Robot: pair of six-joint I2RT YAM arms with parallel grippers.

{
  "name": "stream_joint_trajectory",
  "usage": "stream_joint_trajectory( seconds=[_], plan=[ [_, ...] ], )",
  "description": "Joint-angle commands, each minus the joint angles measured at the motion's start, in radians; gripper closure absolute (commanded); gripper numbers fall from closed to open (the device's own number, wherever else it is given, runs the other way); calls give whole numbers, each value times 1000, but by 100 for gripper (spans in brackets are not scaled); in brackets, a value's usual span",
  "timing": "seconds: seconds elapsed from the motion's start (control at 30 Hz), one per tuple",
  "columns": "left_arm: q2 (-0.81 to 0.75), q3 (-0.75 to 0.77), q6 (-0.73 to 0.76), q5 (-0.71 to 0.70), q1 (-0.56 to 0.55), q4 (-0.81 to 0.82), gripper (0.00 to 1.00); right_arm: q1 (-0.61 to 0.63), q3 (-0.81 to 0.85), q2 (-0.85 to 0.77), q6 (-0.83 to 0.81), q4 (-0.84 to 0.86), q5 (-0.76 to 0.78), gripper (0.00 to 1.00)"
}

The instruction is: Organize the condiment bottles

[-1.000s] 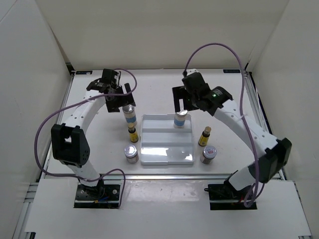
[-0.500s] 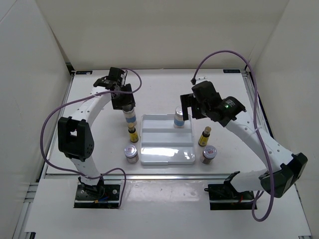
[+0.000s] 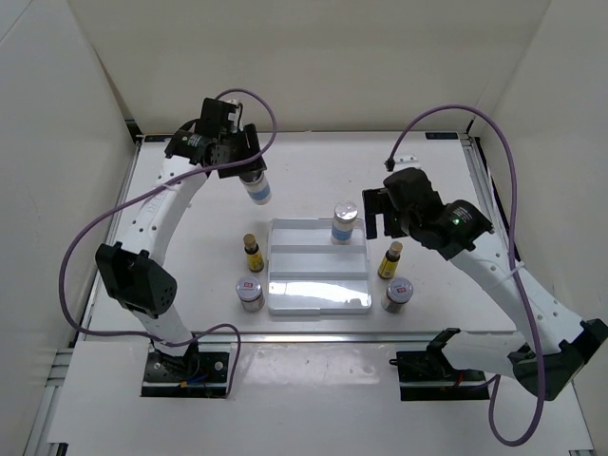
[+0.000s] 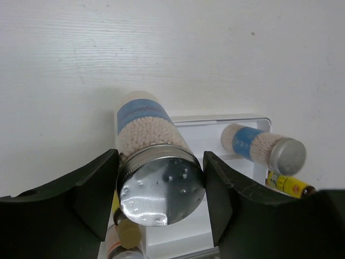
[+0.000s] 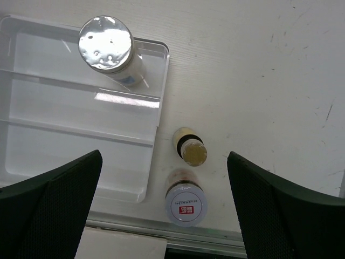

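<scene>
Your left pincer (image 4: 160,186) gripped the blue-banded bottle (image 4: 141,121) by its cap, tilted clear of the tabletop (image 3: 190,247), with the free back step of the tiered tray (image 3: 313,261) at four o'clock, while your right pincer (image 5: 164,162) hung open and empty.

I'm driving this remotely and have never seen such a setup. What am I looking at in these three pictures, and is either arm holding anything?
Two white robot arms stand at a white table. The wide picture looks down from above; the other two come from a camera on each wrist. The jaws of the left arm are shut on a white bottle with a blue band and silver cap, tilted above the table. The jaws of the right arm are open and empty. A second such bottle stands on the back tier of the white rectangular tray. Left of the tray stand a tiny amber bottle and a short silver-lidded jar; right of it, another amber bottle and another jar.
</scene>
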Motion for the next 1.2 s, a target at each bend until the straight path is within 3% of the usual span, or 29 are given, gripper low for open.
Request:
stream_joint_trajectory(
  seconds=[0.0,0.4,0.8,1.0,1.17],
  plan=[
    [-45,58,-8,48,-74,-1,72,-4,-12,-32,21,-8,72,0],
    [86,59,-39,13,-263,-1,77,-60,-21,-3,57,-50,102,0],
    [137,17,-39,-53,-272,-1,77,-112,-66,24,78,-31,35,0],
    [166,-1,-39,-63,-272,-1,60,-204,-119,35,78,-2,-81,2],
    [186,-11,-39,-63,-272,-1,54,-238,-139,35,69,9,-100,4]
  ],
)
